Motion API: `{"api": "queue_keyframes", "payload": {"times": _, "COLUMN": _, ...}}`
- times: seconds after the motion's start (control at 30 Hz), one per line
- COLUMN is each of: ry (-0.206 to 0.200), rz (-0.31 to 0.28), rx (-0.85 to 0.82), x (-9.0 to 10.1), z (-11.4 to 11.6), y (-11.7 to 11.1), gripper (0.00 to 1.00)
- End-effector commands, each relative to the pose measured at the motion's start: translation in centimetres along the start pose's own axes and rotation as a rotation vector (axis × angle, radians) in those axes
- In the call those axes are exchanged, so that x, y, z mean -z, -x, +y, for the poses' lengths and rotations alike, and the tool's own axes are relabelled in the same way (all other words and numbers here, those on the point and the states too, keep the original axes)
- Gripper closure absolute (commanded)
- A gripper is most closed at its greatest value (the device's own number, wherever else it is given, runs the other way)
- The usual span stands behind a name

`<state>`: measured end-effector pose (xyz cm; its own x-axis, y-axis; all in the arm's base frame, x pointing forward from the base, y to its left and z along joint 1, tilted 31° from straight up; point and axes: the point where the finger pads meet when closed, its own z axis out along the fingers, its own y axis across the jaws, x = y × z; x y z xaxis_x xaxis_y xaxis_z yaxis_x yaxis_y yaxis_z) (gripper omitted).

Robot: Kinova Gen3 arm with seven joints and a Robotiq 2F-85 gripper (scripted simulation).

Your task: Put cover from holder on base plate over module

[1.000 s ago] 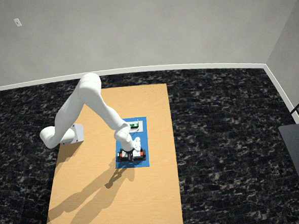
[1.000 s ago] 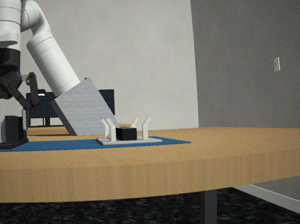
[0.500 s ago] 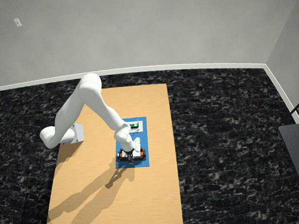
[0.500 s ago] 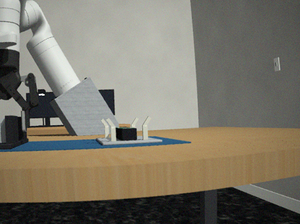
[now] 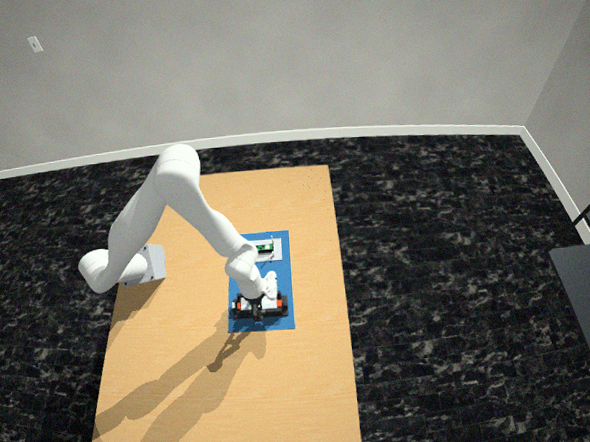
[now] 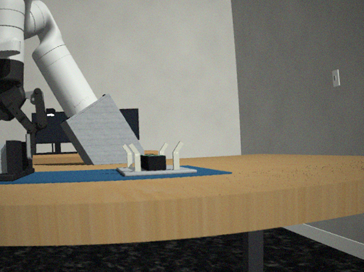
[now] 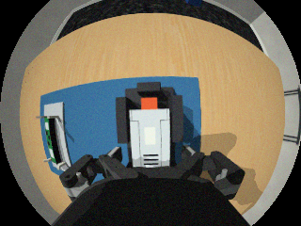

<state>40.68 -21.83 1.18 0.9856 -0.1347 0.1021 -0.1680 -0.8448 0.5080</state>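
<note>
End effector fully spread, white cover between fingers, hanging right above the holder at near end of blue mat on the bench. White cover sits in the dark holder w/ an orange patch at its far end; fingers straddle it, contact can't be told. Base plate w/ module and four white angled posts lies at mat's other end, well apart.
</note>
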Motion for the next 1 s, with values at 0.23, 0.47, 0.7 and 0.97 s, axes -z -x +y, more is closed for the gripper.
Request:
{"api": "queue_keyframes", "payload": {"times": 0.23, "ry": -0.001, "rz": 0.002, "rx": 0.001, "x": 0.11, "z": -0.06, "y": -0.08, "gripper": 0.0}}
{"api": "queue_keyframes", "payload": {"times": 0.47, "ry": -0.001, "rz": 0.002, "rx": 0.0, "x": 0.11, "z": -0.05, "y": -0.08, "gripper": 0.3}}
{"api": "queue_keyframes", "payload": {"times": 0.7, "ry": -0.001, "rz": 0.002, "rx": 0.0, "x": 0.11, "z": -0.05, "y": -0.08, "gripper": 0.3}}
{"api": "queue_keyframes", "payload": {"times": 0.97, "ry": -0.001, "rz": 0.002, "rx": 0.0, "x": 0.11, "z": -0.05, "y": -0.08, "gripper": 0.3}}
